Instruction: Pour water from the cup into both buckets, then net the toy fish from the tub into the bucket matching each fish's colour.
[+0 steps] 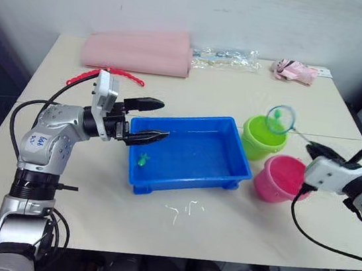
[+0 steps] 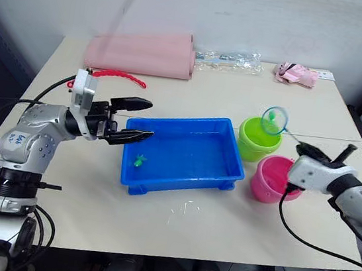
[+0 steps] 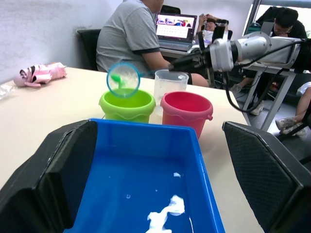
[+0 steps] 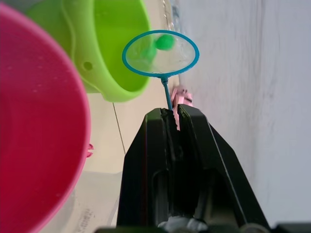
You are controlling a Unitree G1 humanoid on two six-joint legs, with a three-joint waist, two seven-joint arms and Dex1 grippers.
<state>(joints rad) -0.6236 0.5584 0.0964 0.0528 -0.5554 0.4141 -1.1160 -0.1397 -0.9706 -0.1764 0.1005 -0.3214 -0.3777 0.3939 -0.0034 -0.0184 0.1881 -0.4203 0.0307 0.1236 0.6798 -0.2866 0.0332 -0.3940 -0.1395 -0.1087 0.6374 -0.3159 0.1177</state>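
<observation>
Net (image 1: 280, 118), hoop over the green bucket (image 1: 262, 139) with a green fish (image 4: 164, 41) in the mesh, clamped by its handle in the right gripper (image 4: 174, 119); netting judged nearly done, with one green fish (image 1: 143, 160) left in the tub (image 1: 192, 154) at 9 o'clock of the buckets. Left gripper (image 1: 150, 119) spread wide at the tub's 9 o'clock rim, holding nothing. Pink bucket (image 1: 282, 179) at 5 o'clock of the green one, cup (image 3: 170, 84) to the right of both; nothing in the way of tipping.

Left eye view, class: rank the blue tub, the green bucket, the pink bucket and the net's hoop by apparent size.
1. blue tub
2. green bucket and pink bucket: alike, unranked, as the pink one is partly hidden.
3. net hoop, smallest.
</observation>
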